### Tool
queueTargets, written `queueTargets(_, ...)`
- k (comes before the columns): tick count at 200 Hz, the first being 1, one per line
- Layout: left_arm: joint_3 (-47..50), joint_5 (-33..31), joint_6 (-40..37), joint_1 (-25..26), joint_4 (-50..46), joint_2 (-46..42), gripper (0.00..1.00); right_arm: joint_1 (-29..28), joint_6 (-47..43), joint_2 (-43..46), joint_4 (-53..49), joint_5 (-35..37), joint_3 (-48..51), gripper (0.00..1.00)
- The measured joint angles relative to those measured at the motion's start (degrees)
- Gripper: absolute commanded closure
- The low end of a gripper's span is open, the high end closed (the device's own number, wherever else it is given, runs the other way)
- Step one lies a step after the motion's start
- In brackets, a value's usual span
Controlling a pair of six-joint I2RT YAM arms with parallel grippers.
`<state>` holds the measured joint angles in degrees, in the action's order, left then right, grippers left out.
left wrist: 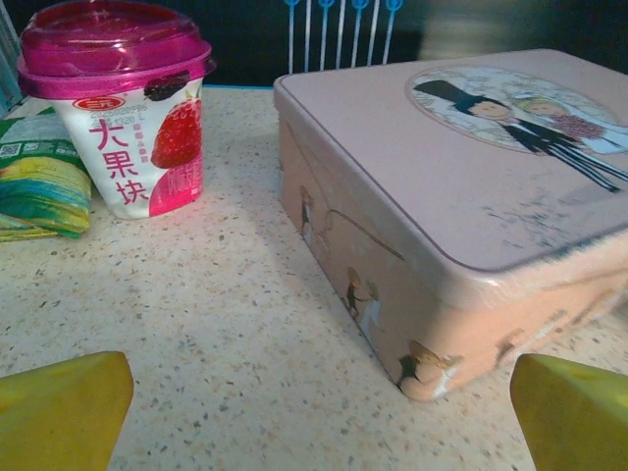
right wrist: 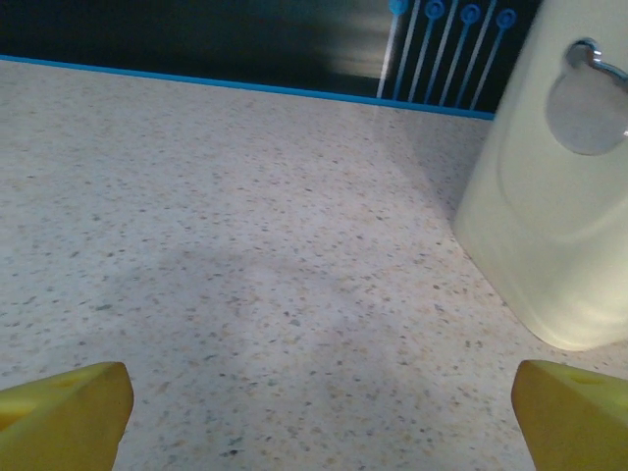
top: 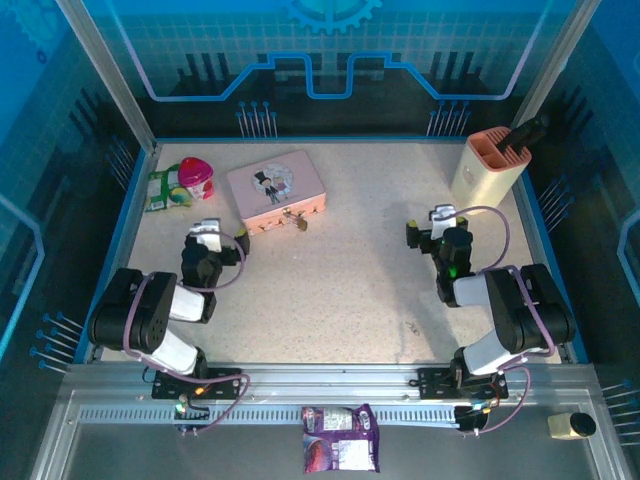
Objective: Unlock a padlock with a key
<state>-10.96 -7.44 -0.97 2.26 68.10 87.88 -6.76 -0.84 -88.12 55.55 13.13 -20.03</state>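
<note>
Padlock [top: 298, 221]: one. In the top view it is a tiny brass-yellow speck with a thin darker bit beside it. It is too small to make out the shackle or whether it is closed. It hangs from the clasp on the pink tin's near long side, near that side's middle. It sits between the two arms, nearer the left one.

Pink tin [top: 277, 185]: one, rectangular, with a cartoon couple on the lid, lid on.

Yogurt cup [top: 195, 178]: one, magenta lid, upright, left of the tin.
Green packet [top: 160, 190]: one, just beside the cup on its left.
Cream holder [top: 490, 170]: one, far right, with a dark tool standing in it.
Purple packet [top: 340, 450]: one, on the rail at the near edge.

Left gripper [top: 207, 224]: yellow fingertips [left wrist: 64, 407] spread wide, nothing between them, facing the tin's near corner.
Right gripper [top: 441, 213]: fingertips [right wrist: 64, 412] equally wide apart and empty, over bare table near the holder.
</note>
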Motion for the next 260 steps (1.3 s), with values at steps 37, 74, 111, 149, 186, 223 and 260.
queueTargets(37, 4.2, -0.9, -3.8, 4.9, 2.3, -7.6, 0.01, -1.2, -2.1, 5.1, -0.4, -1.0, 3.6, 0.0)
queueTargets(74, 1.9, -1.9, -2.3, 7.7, -14.8, -29.6, 0.01, -3.6, -3.3, 19.0, -3.3, -3.2, 5.8, 0.0)
queueTargets(111, -10.4, -1.7, 7.0, 7.8, -38.6, -41.7, 0.01, -8.2, -2.6, 31.6, -12.7, -6.9, 5.7, 0.0)
queueTargets(149, -21.9, -2.8, 25.2, 7.7, -63.0, -41.5, 0.01, -11.3, 3.1, 44.8, -30.5, -13.1, -1.1, 0.0)
queueTargets(186, -29.8, 6.7, 32.0, 7.6, -75.8, -39.9, 0.01, -11.3, 16.0, 55.1, -49.4, -11.5, -6.6, 0.0)
queueTargets(223, -28.9, 16.7, 34.9, 7.4, -78.8, -41.9, 0.01, -10.4, 23.8, 64.3, -63.7, -10.1, -7.1, 0.0)
queueTargets(260, -28.3, 23.3, 35.4, 7.4, -79.5, -42.9, 0.01, -10.4, 27.1, 63.4, -76.1, -10.4, -11.7, 0.0)
